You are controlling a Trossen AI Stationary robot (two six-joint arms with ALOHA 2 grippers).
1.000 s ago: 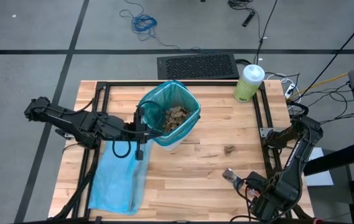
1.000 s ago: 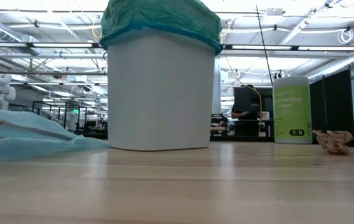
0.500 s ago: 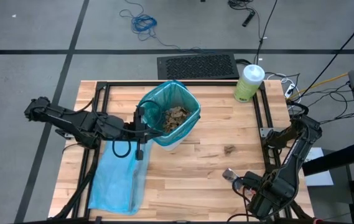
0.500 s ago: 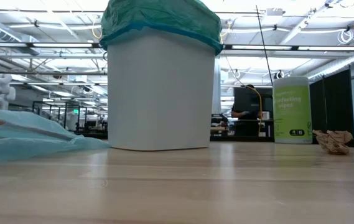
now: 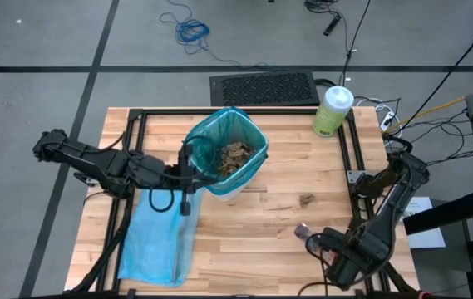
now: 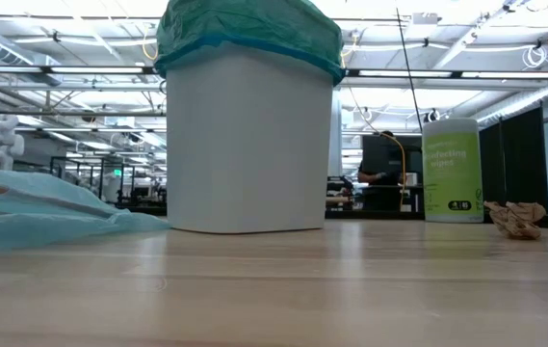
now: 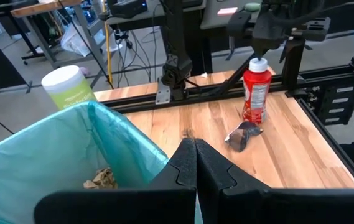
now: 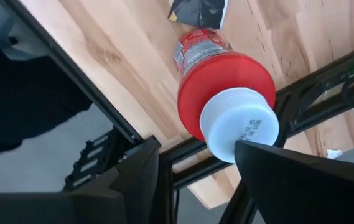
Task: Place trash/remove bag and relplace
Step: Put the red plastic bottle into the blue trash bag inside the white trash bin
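**Bin lined and half full, one arm at the bottle**

Wooden tabletop (image 5: 261,224) fills the middle of the high view, ringed by a black metal frame, with grey floor and cables around it. Just above centre stands a white bin (image 6: 249,145) lined with the teal-green bag (image 5: 207,137), whose edge is folded over the rim. Brown paper wads (image 5: 234,155) lie inside it. One more wad (image 5: 306,199) rests on the bare wood to the right of centre, well apart from the bin. A pale blue bag (image 5: 157,241) lies flat at the lower left. A green canister with a white lid (image 5: 332,110) stands at the upper right.

The left gripper (image 5: 188,159) sits at the bin's left rim, its fingers (image 7: 186,171) pressed fully together above the bag's edge, clear of it.

The right gripper (image 8: 195,168) hangs at the lower right over a red bottle with a white cap (image 8: 229,99), jaws spread on either side of the cap without touching it. A dark wrapper (image 8: 196,12) lies beside the bottle.
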